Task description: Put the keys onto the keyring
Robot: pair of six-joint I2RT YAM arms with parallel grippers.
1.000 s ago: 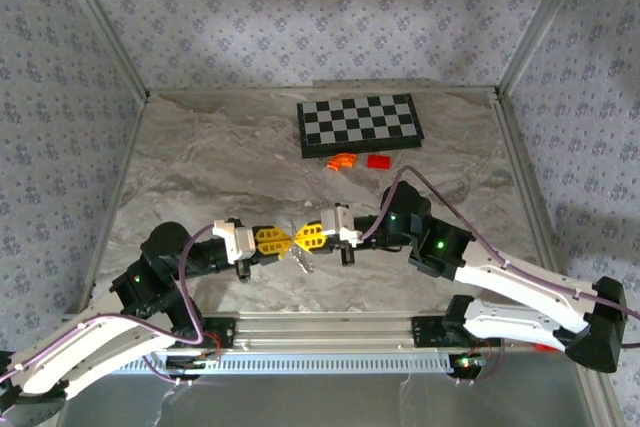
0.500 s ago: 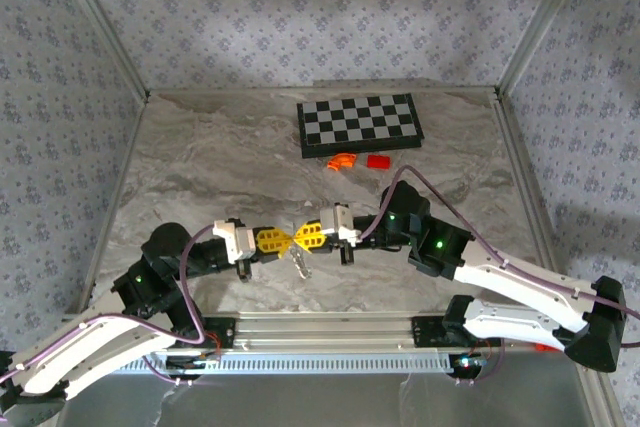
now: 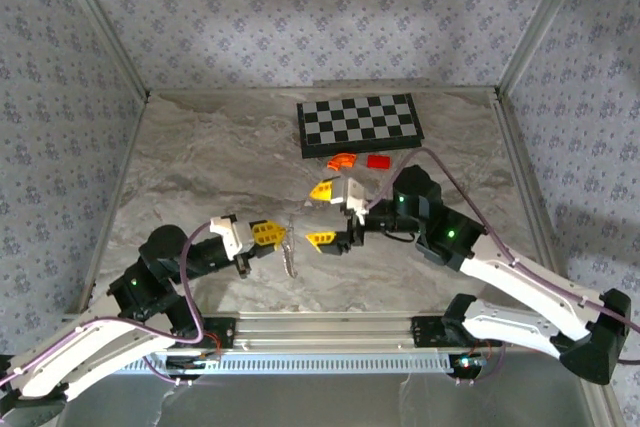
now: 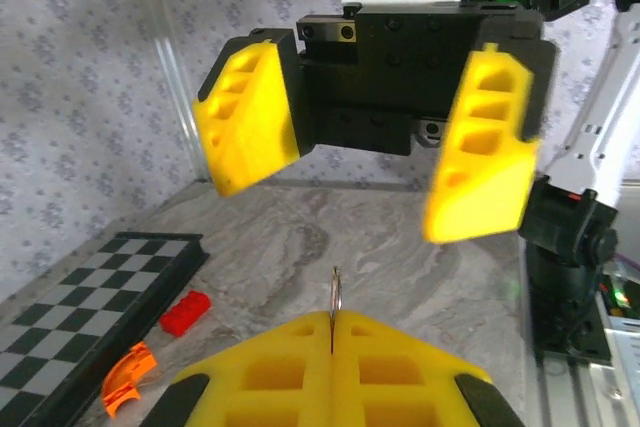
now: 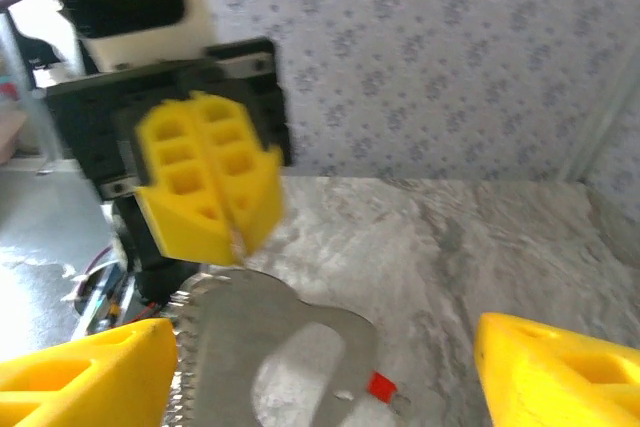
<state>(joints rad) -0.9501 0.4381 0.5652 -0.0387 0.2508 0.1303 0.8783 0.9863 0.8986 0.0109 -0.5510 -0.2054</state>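
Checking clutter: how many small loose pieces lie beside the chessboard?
2: an orange curved piece and a red block, both along the chessboard's near edge; others may be hidden.

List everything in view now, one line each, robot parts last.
chessboard: 1, black-and-white, far side of table
red block: 1, red, in front of chessboard
orange curved piece: 1, orange, beside red block
keyring: 1, silvery flat metal with toothed edge and cut-out, hanging from left gripper
key: 1, tiny red, at keyring's edge; threaded or not unclear
table: 1, grey marbled, underneath
left gripper: 1, yellow fingers, shut on keyring
right gripper: 1, yellow fingers, open, facing left gripper
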